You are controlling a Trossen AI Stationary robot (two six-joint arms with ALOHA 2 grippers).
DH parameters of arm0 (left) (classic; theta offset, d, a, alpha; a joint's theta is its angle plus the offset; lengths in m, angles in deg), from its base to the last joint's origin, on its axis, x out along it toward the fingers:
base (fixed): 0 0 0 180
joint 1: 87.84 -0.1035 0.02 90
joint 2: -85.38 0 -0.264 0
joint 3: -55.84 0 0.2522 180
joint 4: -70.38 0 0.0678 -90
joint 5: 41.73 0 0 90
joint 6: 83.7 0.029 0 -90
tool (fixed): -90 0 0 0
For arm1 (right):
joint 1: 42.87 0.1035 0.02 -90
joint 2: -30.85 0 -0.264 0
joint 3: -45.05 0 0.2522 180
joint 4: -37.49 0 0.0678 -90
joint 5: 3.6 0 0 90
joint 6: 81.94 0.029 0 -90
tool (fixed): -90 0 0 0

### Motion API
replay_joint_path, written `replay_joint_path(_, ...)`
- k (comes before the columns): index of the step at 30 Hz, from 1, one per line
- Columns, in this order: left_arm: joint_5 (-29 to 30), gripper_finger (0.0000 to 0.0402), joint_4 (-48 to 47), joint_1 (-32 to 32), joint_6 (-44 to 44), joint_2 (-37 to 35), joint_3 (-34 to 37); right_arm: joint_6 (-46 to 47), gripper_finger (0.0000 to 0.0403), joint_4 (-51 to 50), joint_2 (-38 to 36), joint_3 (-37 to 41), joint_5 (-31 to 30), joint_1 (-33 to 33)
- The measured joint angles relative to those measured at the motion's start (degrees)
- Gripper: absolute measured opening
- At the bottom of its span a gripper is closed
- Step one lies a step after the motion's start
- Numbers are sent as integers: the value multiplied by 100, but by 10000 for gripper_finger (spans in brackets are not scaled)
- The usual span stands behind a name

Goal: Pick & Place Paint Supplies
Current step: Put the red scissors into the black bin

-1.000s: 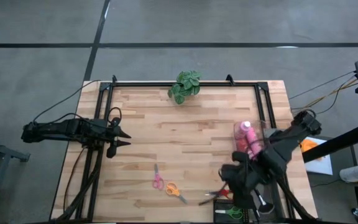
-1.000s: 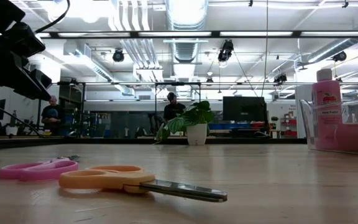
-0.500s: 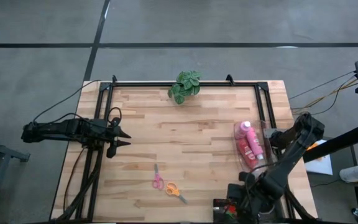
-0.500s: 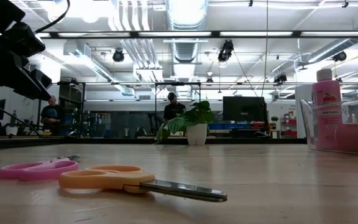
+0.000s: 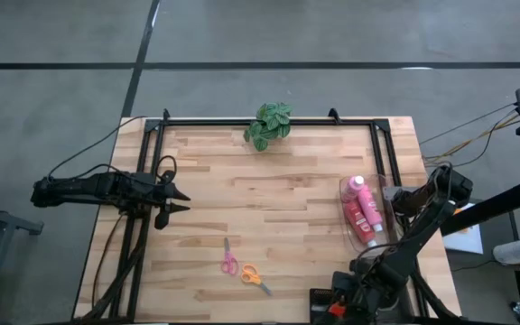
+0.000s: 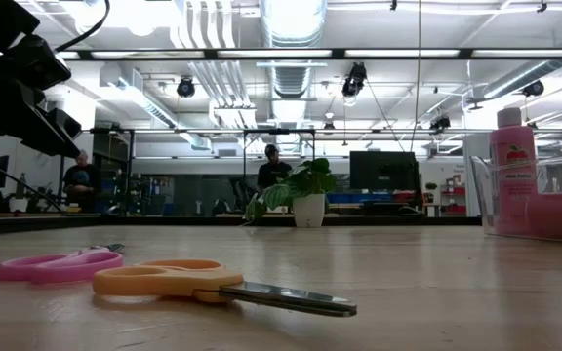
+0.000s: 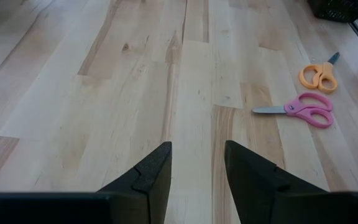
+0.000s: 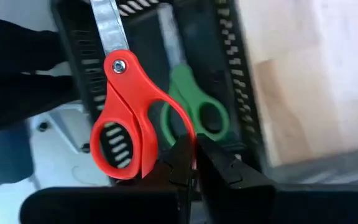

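Two scissors at the near edge, red pair pinched above the black bin

Red scissors [image 8: 124,118] are clamped in the right tool [image 8: 194,163], blade pointing away, over the black basket [image 8: 241,68] where a green pair [image 8: 197,115] lies. Farther back, pink bottles [image 5: 361,209] sit in a clear bin [image 5: 346,194] on the counter [image 5: 278,181]; the left tool [image 5: 177,200] is parked half spread, holding nothing.

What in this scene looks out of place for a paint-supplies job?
The right gripper is shut on red scissors, not a paint item, hanging above a black basket holding green scissors. Pink scissors and orange scissors lie loose on the table.
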Motion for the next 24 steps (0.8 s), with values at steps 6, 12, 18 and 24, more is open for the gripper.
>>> replay_joint_path(6,1,149,0,2,0,0,0,23,10,361,1,266,17,-2)
replay_joint_path(12,0,149,0,2,0,0,2,413,10,376,79,468,153,-2)
replay_joint_path(18,2,149,0,0,0,0,0,431,10,372,130,522,153,-2)
replay_joint_path(24,0,150,1,1,0,-1,0,429,33,389,131,565,114,-2)
